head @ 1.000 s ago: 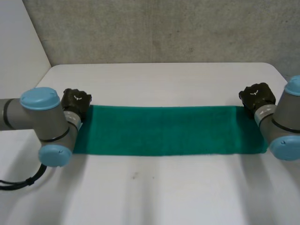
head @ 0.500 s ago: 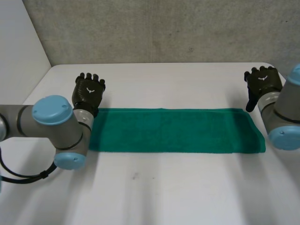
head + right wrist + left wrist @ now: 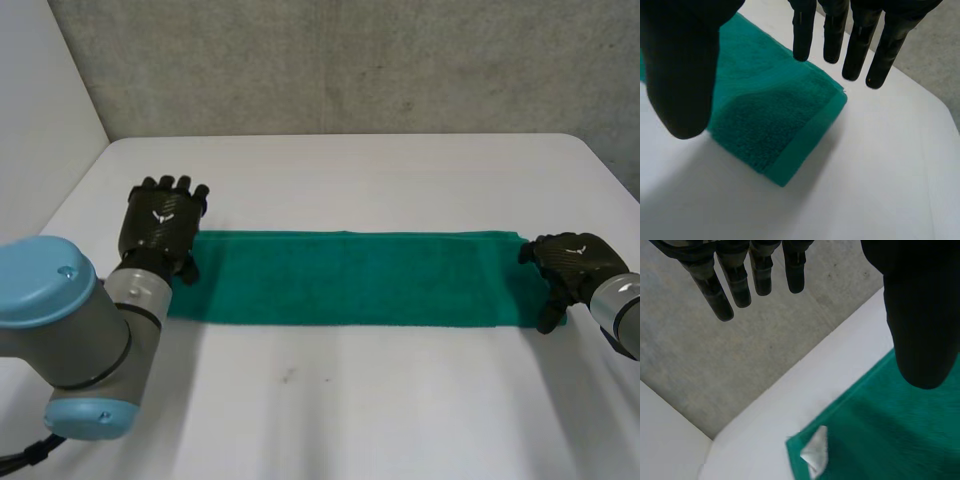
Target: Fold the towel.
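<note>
- Towel (image 3: 350, 278) lies as a long strip across the middle of the table (image 3: 350, 170).
- Left hand (image 3: 160, 225) raised by its left end, right hand (image 3: 572, 270) dropped back to its right end, fingers straight, empty (endwise fold next, I'd guess).

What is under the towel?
The towel lies flat on the white table, which shows around it. The table surface directly beneath, and anything between the towel's layers, is covered.
</note>
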You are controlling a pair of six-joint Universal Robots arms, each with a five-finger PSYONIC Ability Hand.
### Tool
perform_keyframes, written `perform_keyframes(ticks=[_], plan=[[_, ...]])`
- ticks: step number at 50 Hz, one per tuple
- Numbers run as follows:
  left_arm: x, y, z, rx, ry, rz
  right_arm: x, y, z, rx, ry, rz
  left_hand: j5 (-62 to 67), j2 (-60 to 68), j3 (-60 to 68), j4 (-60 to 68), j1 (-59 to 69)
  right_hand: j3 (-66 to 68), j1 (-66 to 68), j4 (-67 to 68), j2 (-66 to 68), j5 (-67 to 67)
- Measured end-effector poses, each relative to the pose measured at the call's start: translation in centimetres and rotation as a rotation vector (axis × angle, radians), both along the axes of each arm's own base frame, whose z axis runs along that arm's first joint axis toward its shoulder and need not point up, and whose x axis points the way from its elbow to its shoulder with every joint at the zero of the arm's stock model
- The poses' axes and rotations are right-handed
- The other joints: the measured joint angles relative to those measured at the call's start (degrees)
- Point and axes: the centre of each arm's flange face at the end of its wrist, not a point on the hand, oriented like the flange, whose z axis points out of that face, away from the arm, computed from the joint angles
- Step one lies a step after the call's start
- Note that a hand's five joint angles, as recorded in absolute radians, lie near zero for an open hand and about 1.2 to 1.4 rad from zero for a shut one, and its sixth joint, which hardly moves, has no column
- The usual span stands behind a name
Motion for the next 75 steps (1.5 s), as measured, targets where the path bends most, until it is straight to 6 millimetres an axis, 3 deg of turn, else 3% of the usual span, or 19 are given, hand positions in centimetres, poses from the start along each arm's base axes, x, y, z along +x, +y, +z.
perform_keyframes(ticks=[10, 16, 20, 30, 37, 41, 49, 50, 52, 54, 56, 58, 59, 60, 64, 66, 68, 71, 75], plan=[[0.1, 0.4, -1.1, 0.036, 0.019, 0.033, -0.8, -1.6, -2.5, -0.010, 0.008, -0.019, 0.00, 0.00, 0.00, 0.00, 0.00, 14.80, 12.52, 14.31, 15.02, 12.90], [0.1, 0.4, -1.2, 0.038, 0.013, 0.040, -2.3, -3.0, -3.5, 0.005, 0.023, -0.064, 0.00, 0.00, 0.00, 0.00, 0.00, 44.83, 36.49, 45.31, 45.56, 42.93], [0.2, 0.4, -1.2, 0.039, 0.011, 0.042, -3.5, -3.7, -3.6, 0.004, 0.035, -0.107, -0.01, 0.00, 0.00, 0.00, 0.00, 46.61, 36.94, 47.24, 47.04, 44.74], [0.5, 0.5, -1.1, 0.041, 0.013, 0.047, -8.7, -6.4, 0.3, -0.141, 0.170, -0.302, 0.00, 0.00, 0.00, 0.00, 0.00, 46.62, 36.94, 47.34, 47.04, 45.25], [0.6, 0.4, -1.0, 0.039, 0.015, 0.052, -9.6, -7.6, 2.4, -0.221, 0.322, -0.295, 0.01, 0.00, 0.00, 0.00, 0.00, 46.62, 37.46, 47.34, 47.03, 45.54], [0.6, 0.4, -1.0, 0.038, 0.015, 0.054, -6.3, -7.7, 3.9, -0.290, 0.346, -0.199, 0.00, 0.00, 0.00, 0.00, 0.00, 46.74, 37.46, 47.43, 47.03, 45.81], [0.8, 0.3, -0.9, 0.035, 0.018, 0.060, 8.5, -3.5, 7.8, -0.488, 0.219, 0.208, 0.00, 0.00, 0.00, -0.09, 0.00, 46.83, 37.82, 47.54, 47.03, 45.82], [0.8, 0.3, -0.9, 0.035, 0.018, 0.060, 8.5, -3.5, 7.8, -0.488, 0.219, 0.208, 0.00, 0.00, 0.00, -0.09, 0.00, 46.83, 37.82, 47.54, 47.03, 45.82], [0.8, 0.2, -0.9, 0.034, 0.019, 0.061, 13.1, -0.9, 8.2, -0.527, 0.168, 0.359, 0.00, 0.00, 0.00, -0.09, 0.00, 46.83, 37.82, 47.54, 47.03, 45.82], [0.8, 0.2, -0.9, 0.034, 0.019, 0.061, 13.1, -0.9, 8.2, -0.527, 0.168, 0.359, 0.00, 0.00, 0.00, -0.09, 0.00, 46.83, 37.82, 47.54, 47.03, 45.82], [0.8, 0.2, -0.9, 0.034, 0.019, 0.062, 19.5, 3.7, 7.1, -0.543, 0.102, 0.595, -0.20, 0.00, 0.00, -0.13, 0.00, 46.83, 37.82, 47.55, 47.03, 45.82], [0.8, 0.2, -0.9, 0.033, 0.019, 0.062, 22.7, 6.5, 5.5, -0.531, 0.074, 0.723, -0.20, 0.00, 0.00, -0.16, 0.00, 46.83, 37.82, 47.55, 47.03, 45.82], [0.8, 0.2, -0.9, 0.033, 0.019, 0.062, 22.7, 6.5, 5.5, -0.531, 0.074, 0.723, -0.20, 0.00, 0.00, -0.16, 0.00, 46.83, 37.82, 47.55, 47.03, 45.82], [0.8, 0.2, -0.9, 0.033, 0.019, 0.062, 24.8, 8.5, 3.7, -0.506, 0.064, 0.808, -0.20, 0.00, 0.00, -0.16, 0.00, 46.83, 37.82, 47.55, 47.03, 45.83], [0.8, 0.2, -0.9, 0.033, 0.019, 0.062, 26.9, 11.1, -0.4, -0.432, 0.074, 0.905, -0.20, 0.00, 0.00, -0.16, 0.00, 36.18, 26.90, 36.94, 36.35, 35.78], [0.8, 0.2, -0.9, 0.034, 0.019, 0.061, 27.1, 11.4, -1.0, -0.419, 0.077, 0.912, -0.20, 0.00, 0.00, -0.16, 0.00, 36.18, 26.90, 36.94, 36.35, 35.78], [0.8, 0.2, -0.9, 0.034, 0.020, 0.061, 27.2, 11.6, -1.9, -0.402, 0.084, 0.913, -0.20, 0.00, 0.00, -0.16, 0.00, 4.91, 1.80, 5.76, 3.30, 5.58], [0.8, 0.2, -0.9, 0.034, 0.020, 0.059, 26.9, 11.1, -1.5, -0.397, 0.080, 0.857, -0.20, 0.00, 0.00, -0.16, 0.00, -8.26, -5.99, -7.16, -7.60, -6.06], [0.6, 0.3, -0.8, 0.032, 0.022, 0.050, 25.1, 8.7, 1.3, -0.382, 0.017, 0.687, -0.20, 0.00, 0.00, -0.16, 0.00, -8.85, -6.04, -7.37, -7.94, -6.50]])
